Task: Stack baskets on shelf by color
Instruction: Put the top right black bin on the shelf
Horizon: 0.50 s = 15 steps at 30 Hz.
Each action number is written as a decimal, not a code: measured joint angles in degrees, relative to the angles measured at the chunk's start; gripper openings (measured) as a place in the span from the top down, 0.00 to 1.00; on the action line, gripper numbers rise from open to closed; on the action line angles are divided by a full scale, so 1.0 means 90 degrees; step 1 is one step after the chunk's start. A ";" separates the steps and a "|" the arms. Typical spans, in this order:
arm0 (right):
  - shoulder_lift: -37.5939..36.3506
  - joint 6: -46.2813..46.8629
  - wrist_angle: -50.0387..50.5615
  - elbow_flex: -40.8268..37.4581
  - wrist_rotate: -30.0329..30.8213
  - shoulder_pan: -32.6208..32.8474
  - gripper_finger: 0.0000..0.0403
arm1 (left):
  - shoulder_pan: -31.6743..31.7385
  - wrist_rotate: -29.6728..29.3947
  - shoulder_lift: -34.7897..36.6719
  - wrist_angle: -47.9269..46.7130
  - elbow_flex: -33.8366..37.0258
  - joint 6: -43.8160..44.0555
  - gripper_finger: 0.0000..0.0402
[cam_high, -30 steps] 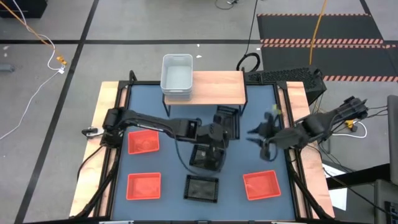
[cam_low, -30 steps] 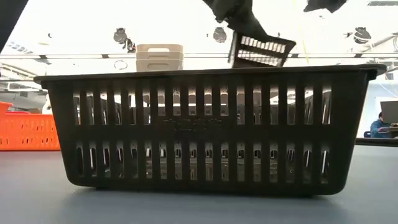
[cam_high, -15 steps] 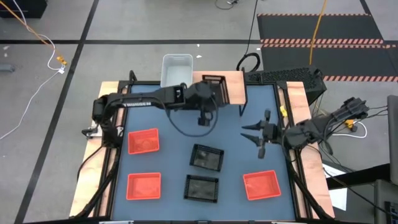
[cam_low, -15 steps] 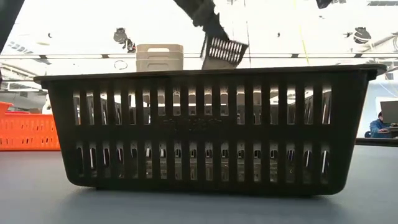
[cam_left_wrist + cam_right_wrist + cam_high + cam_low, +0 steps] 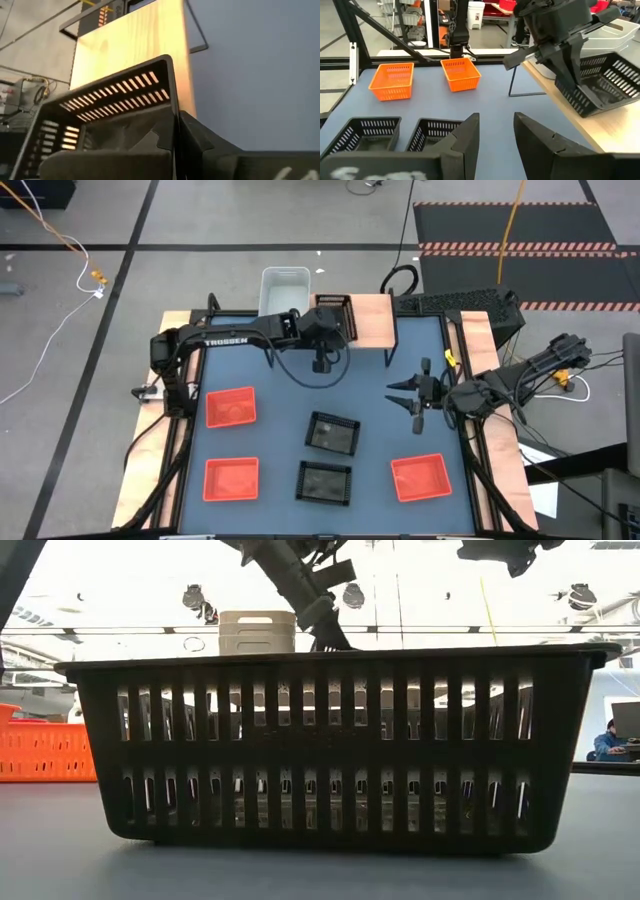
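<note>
Held basket (image 5: 336, 316) over shelf (image 5: 370, 322)

Shelf (image 5: 370, 320) right part bare; 2 black baskets (image 5: 332, 433) mid-table.

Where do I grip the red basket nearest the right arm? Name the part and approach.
Probably pinch one long wall at the rim of the red basket, right end effector coming straight down: it sits upright, open-topped, with nothing touching it.

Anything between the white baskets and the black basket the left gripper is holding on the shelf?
Nothing; the high view shows the black basket directly beside the white baskets on the shelf, left gripper holding it.
</note>
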<state>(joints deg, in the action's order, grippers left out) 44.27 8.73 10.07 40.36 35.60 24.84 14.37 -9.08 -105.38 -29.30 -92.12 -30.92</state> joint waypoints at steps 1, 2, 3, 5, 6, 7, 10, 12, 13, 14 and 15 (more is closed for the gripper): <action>0.0000 0.0003 -0.0001 0.0000 0.0000 0.0000 0.72 | 0.0014 0.0000 0.0000 -0.0003 0.0005 0.0010 0.96; 0.0000 0.0016 0.0000 0.0000 0.0001 0.0000 0.72 | 0.0022 -0.0002 0.0000 -0.0021 0.0005 0.0003 0.95; 0.0000 0.0025 -0.0001 0.0000 0.0006 0.0000 0.72 | 0.0022 -0.0005 -0.0001 -0.0045 0.0008 -0.0031 0.93; 0.0000 0.0025 -0.0004 0.0000 0.0007 0.0000 0.72 | 0.0006 -0.0008 -0.0004 -0.0121 0.0024 -0.0146 0.87; 0.0000 0.0025 -0.0004 0.0000 0.0007 0.0000 0.72 | -0.0006 -0.0027 -0.0002 -0.0137 0.0024 -0.0190 0.85; 0.0000 0.0027 -0.0004 0.0000 0.0007 0.0000 0.72 | -0.0029 -0.0101 0.0005 -0.0158 0.0027 -0.0238 0.82; 0.0002 0.0025 -0.0004 0.0000 0.0025 0.0000 0.72 | -0.0100 -0.0578 0.0046 -0.0149 0.0022 -0.0268 0.75; 0.0009 -0.0046 -0.0104 -0.0055 0.0148 -0.0020 0.72 | -0.0144 -0.0929 0.0105 -0.0302 0.0024 -0.0271 0.71; 0.0021 -0.0159 -0.0260 -0.0149 0.0347 -0.0058 0.72 | -0.0170 -0.1091 0.0124 -0.0340 0.0024 -0.0269 0.69; 0.0028 -0.0320 -0.0481 -0.0277 0.0619 -0.0111 0.72 | -0.0201 -0.1231 0.0140 -0.0338 0.0020 -0.0269 0.68; 0.0036 -0.0489 -0.0732 -0.0433 0.0886 -0.0180 0.72 | -0.0231 -0.1337 0.0204 -0.0392 0.0019 -0.0267 0.66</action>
<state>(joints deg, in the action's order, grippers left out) 44.60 4.33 3.49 36.46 43.57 23.22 12.29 -21.11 -103.55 -32.83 -91.94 -33.32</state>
